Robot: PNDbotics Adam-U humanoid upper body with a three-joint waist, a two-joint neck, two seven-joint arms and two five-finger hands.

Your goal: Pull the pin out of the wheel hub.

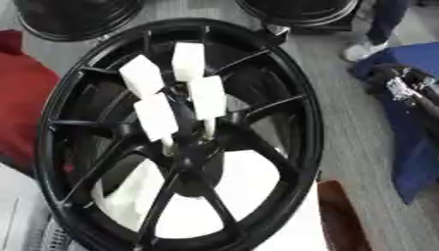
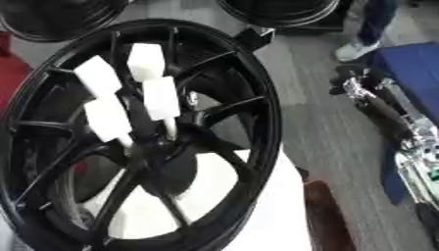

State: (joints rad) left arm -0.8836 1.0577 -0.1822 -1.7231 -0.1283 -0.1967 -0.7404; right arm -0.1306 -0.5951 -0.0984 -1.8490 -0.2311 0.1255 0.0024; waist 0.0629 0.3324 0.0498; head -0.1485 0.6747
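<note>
Lying flat and filling the view: black wheel hub (image 1: 184, 132), four white block-topped pins (image 1: 157, 116) standing around its centre. Showing right of the hub, well apart from it: right hand (image 2: 377, 105), touching nothing, fingers' spread impossible to tell. Sitting beyond the hub: two more black rims (image 1: 77, 17). Lying right of the hub: blue cloth (image 1: 411, 122).

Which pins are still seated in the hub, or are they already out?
In. All four white pins stand with their narrow ends in the black wheel hub. Right hand sits off to the side, not touching them.
</note>
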